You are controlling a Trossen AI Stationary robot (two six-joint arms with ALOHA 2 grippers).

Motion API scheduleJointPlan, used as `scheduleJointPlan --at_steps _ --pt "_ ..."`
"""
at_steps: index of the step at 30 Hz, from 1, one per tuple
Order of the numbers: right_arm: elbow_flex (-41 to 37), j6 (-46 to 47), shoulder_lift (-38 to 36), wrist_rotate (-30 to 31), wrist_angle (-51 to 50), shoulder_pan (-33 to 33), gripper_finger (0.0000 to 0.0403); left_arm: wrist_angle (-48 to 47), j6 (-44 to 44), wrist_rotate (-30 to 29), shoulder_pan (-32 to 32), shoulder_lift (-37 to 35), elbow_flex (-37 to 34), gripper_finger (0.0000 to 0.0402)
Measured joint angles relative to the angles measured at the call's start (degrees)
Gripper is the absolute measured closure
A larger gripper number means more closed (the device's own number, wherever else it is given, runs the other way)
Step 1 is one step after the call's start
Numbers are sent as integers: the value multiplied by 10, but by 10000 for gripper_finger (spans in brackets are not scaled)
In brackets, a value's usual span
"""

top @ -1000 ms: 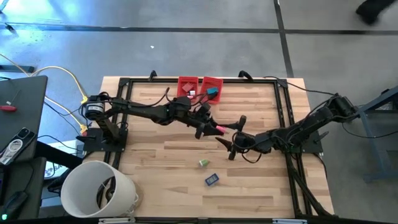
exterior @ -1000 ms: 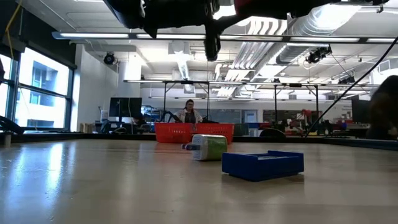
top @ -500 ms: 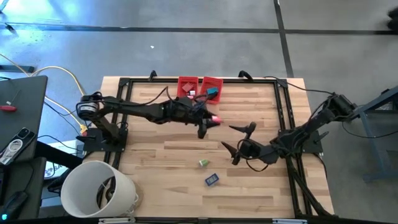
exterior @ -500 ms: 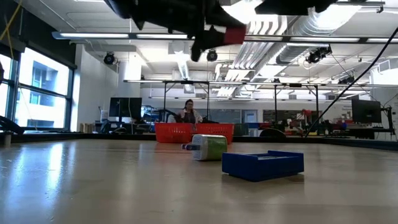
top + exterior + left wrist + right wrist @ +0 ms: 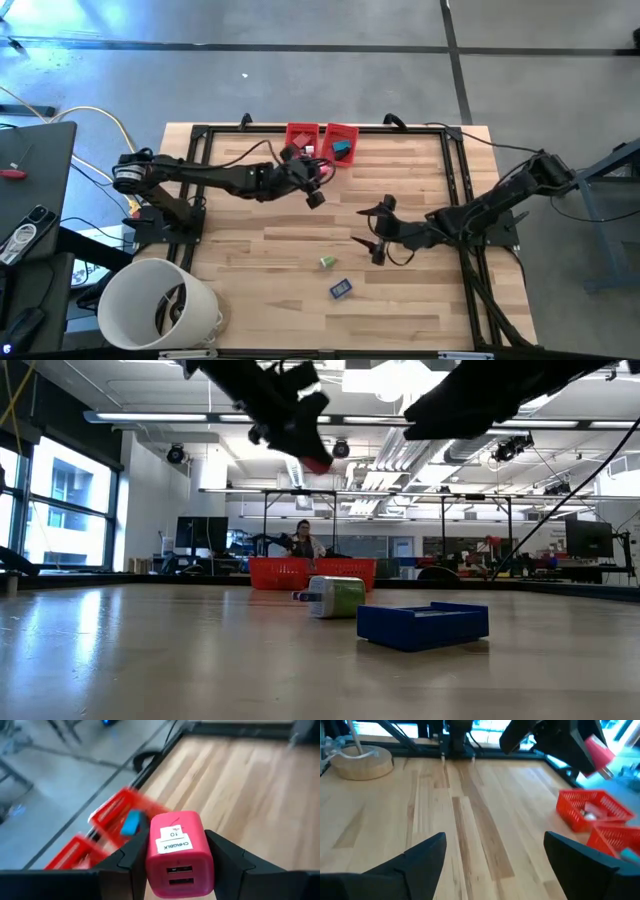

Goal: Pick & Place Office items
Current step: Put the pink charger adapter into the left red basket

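**Mia:** Looking at the left gripper point(image 5: 178, 854), I see its two dark fingers closed tight on a small pink plastic block point(image 5: 176, 851) with a white sticker and two little slots on its front.

**Ben:** Where is it on the table?

**Mia:** From above, the left gripper point(image 5: 316, 178) hangs in the air near the two red plastic bins point(image 5: 318, 134) at the far edge of the wooden table point(image 5: 240, 250). The pink block point(image 5: 324, 171) is not in a bin yet. I think it will be dropped in one.

**Ben:** Will the block be hard to hold?

**Mia:** I think it is light and hard, not squishy. Its sides look smooth, so it could slip. Holding it by its two flat sides, like now, looks best.

**Ben:** What about the right gripper point(image 5: 378, 228)?

**Mia:** It sits in the middle of the table with its fingers spread wide and nothing in them. In its own view the dark fingers point(image 5: 422, 854) stand far apart over bare wood.

**Ben:** What is left to pick up?

**Mia:** A small green and white piece point(image 5: 326, 262) and a flat dark blue piece point(image 5: 341, 289) lie near each other, closer to the front edge. From the low view the green and white piece point(image 5: 336, 597) looks rounded, so it may roll. The dark blue piece point(image 5: 423, 624) is low and flat, so grabbing its side edges seems best.

**Ben:** And the bins?

**Mia:** One already has a teal piece point(image 5: 342, 148) inside.
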Motion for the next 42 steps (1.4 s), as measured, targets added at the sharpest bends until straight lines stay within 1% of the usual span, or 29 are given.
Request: scheduleJointPlan --at_steps 6,10,14,20,24,28,32,36,42 --pt "0 56 0 -15 -34 -28 82 -72 -26 -8 39 0 0 252" --pt "0 74 0 -16 -50 -39 82 -100 -26 -42 63 0 0 252" --pt "0 75 0 -19 -54 -42 82 -115 -27 -47 87 1 0 252" --pt "0 76 0 -19 -60 -42 82 -143 -25 -42 124 1 0 252" --pt "0 76 0 -20 -62 -46 86 -167 -69 -1 168 1 0 253" --pt "0 76 0 -31 -62 -54 89 -161 -101 16 201 17 0 253" --pt "0 85 0 -48 -62 -62 89 -126 -121 50 219 51 0 253" --pt "0 90 0 -47 -66 -69 89 -109 -141 45 223 82 0 253" --pt "0 89 0 -49 -67 -68 89 -55 -137 43 235 118 0 253"
